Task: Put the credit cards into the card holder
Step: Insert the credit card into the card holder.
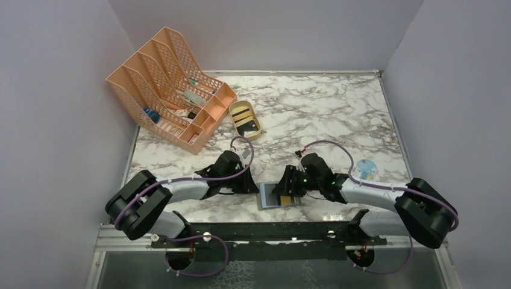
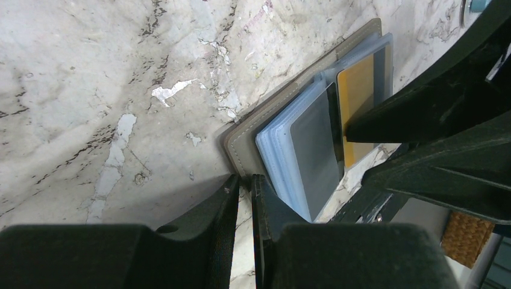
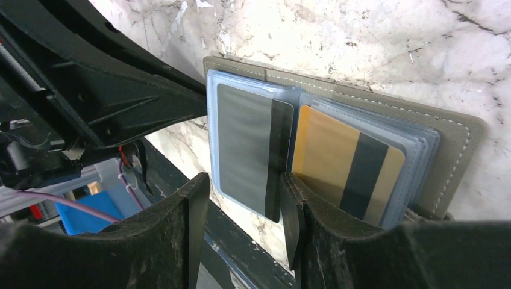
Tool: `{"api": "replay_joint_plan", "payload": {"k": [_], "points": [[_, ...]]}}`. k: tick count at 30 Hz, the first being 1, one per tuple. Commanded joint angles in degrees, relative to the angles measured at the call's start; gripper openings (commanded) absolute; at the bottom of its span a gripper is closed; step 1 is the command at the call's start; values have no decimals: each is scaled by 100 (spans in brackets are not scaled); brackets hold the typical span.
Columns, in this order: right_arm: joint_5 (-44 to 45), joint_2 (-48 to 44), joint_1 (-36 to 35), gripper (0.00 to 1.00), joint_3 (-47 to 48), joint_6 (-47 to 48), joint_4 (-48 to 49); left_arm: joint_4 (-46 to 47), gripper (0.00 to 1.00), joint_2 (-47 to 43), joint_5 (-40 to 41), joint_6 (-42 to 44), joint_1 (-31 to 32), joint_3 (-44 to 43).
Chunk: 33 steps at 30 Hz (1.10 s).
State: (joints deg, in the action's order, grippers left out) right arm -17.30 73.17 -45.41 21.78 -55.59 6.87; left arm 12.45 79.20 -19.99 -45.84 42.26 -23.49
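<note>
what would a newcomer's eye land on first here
The open grey card holder lies at the table's near edge between the two arms, with a dark card and a yellow card in its clear pockets. The right fingers straddle the dark card. At the far left of the table stands a big peach mesh rack.

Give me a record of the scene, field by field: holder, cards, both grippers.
card holder: open, flat at the marble table near edge
grey card: partly in the left pocket, inner edge sticking out
yellow card: in the right pocket, dark stripe showing
right gripper: jaws apart, astride the grey card's near end; grip unclear
left gripper: nearly closed at the holder's corner; grip unclear
</note>
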Motion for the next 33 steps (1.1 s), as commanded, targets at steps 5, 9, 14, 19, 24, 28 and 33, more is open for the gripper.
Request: {"api": "replay_joint_plan", "payload": {"k": [5, 9, 14, 19, 24, 28, 33], "points": [[540, -392, -51, 51, 184, 119, -783, -53, 18, 34, 42, 47, 37, 87], [629, -73, -117, 52, 374, 200, -782, -145, 18, 79, 49, 87, 37, 11], [637, 375, -257, 52, 640, 218, -685, -129, 18, 37, 55, 67, 37, 36], [369, 400, -311, 50, 644, 216, -309, -164, 18, 16, 63, 66, 37, 21], [-3, 400, -311, 46, 450, 173, 280, -358, 18, 24, 165, 142, 37, -101], [-68, 374, -311, 45, 607, 362, -78, -677, 18, -126, 369, 157, 28, -240], [857, -173, -311, 45, 1018, 603, -1660, -998, 25, -476, 527, 112, 10, -413]]}}
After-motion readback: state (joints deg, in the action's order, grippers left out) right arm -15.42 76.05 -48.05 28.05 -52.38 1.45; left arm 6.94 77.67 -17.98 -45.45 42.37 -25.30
